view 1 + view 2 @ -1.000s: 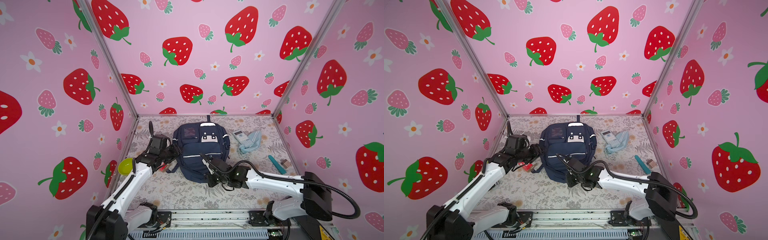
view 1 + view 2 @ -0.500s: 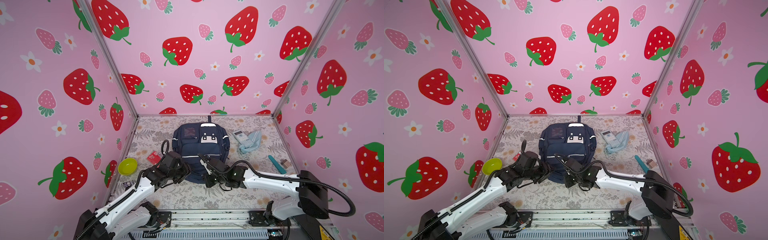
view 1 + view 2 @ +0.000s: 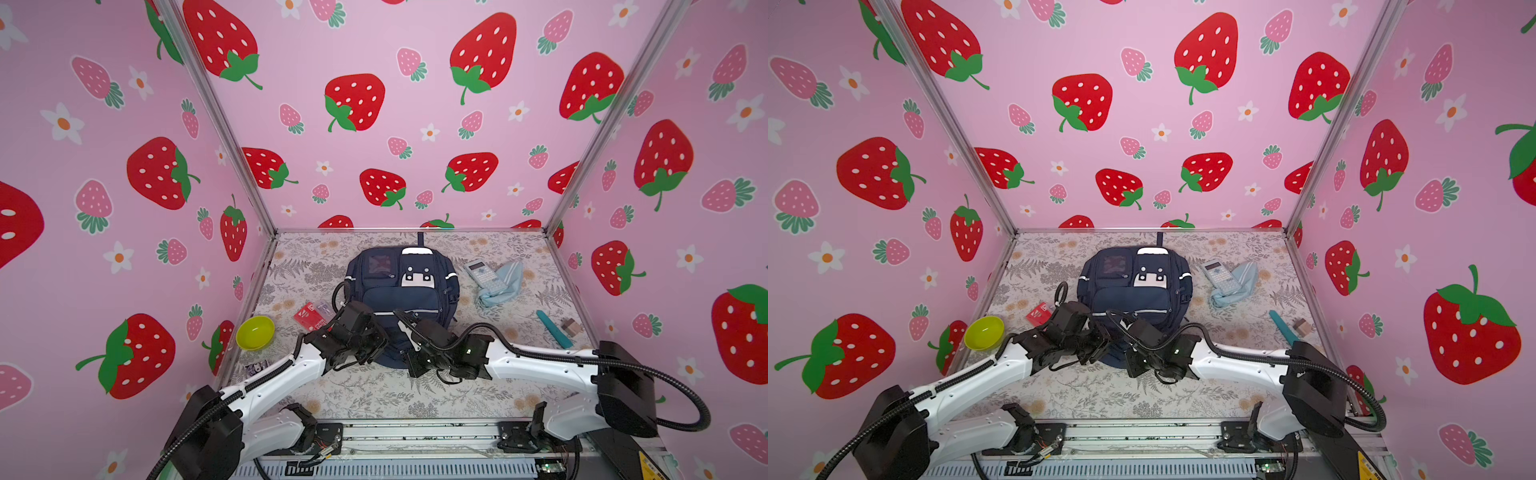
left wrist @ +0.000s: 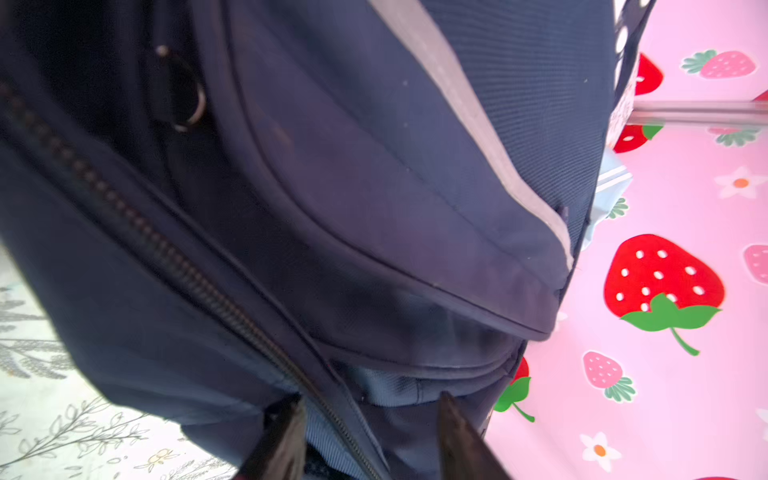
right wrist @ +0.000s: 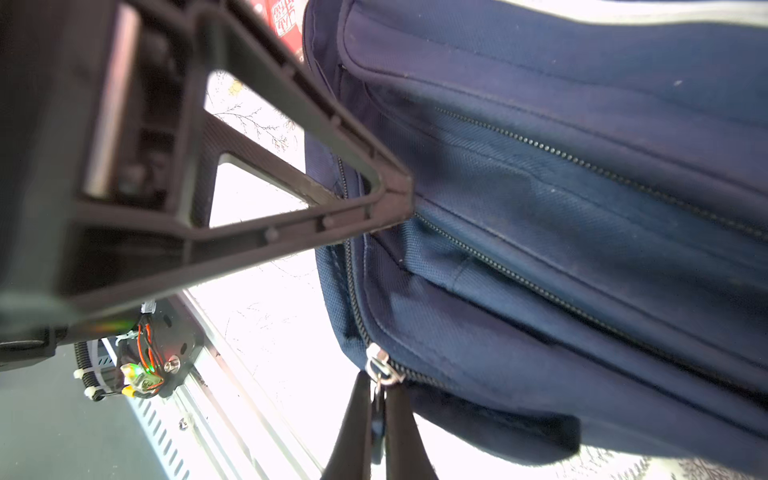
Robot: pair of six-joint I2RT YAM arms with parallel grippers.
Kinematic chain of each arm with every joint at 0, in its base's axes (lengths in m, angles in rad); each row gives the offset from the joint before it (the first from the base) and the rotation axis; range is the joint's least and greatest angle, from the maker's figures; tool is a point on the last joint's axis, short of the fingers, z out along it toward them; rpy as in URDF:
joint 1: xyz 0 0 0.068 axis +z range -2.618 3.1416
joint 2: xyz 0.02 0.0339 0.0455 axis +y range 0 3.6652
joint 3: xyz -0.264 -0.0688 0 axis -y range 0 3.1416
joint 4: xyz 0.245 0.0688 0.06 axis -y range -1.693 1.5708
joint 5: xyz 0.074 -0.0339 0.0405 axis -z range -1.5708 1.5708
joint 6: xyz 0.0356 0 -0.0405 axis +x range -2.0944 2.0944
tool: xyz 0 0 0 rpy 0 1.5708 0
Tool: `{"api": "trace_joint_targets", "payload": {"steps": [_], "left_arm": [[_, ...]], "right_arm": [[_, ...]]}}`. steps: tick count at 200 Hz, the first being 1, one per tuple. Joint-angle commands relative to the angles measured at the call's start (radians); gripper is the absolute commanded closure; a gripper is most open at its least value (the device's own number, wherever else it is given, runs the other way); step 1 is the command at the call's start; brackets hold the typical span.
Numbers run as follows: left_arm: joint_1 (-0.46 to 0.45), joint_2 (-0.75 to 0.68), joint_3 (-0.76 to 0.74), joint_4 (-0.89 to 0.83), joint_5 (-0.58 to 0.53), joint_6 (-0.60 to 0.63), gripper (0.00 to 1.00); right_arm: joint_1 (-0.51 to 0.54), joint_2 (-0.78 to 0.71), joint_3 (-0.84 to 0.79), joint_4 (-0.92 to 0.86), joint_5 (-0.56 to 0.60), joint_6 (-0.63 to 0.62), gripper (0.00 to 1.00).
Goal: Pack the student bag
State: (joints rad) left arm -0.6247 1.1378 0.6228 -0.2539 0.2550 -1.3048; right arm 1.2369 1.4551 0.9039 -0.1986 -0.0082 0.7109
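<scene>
My right claw (image 5: 377,388) is pinched tight on a zip pull (image 5: 380,368) at the near, lower end of the student bag (image 3: 399,295). My left claw (image 4: 370,401) stands partly open, its fingers (image 4: 286,432) on either side of a zip seam at the bag's near left corner. The bag lies front-up in the middle of the table (image 3: 374,399). A red packet (image 3: 308,316) to its left carries white writing, too blurred to read.

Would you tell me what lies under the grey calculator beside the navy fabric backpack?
The grey rectangular calculator rests partly on a crumpled light blue cloth, on the floral table cover. Anything beneath the cloth is hidden.
</scene>
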Motion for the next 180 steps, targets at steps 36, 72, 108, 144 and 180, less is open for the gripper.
{"api": "trace_joint_targets", "payload": {"steps": [36, 72, 108, 144, 180], "left_arm": [[0.002, -0.041, -0.012, -0.034, 0.012, -0.011, 0.45], [0.003, -0.014, -0.030, 0.013, 0.032, -0.022, 0.49], [0.009, 0.055, -0.026, 0.086, 0.053, -0.020, 0.71], [0.035, 0.035, 0.033, 0.009, 0.023, 0.057, 0.93], [0.054, -0.018, 0.033, -0.025, -0.006, 0.107, 1.00]], "right_arm": [[0.015, -0.029, 0.009, 0.021, 0.011, 0.007, 1.00], [0.020, -0.030, 0.003, 0.024, 0.002, 0.006, 1.00], [0.027, -0.030, 0.012, -0.001, 0.015, 0.007, 1.00], [0.029, -0.051, -0.007, -0.012, 0.036, 0.010, 1.00], [-0.002, -0.126, -0.071, -0.049, 0.069, -0.002, 1.00]]}}
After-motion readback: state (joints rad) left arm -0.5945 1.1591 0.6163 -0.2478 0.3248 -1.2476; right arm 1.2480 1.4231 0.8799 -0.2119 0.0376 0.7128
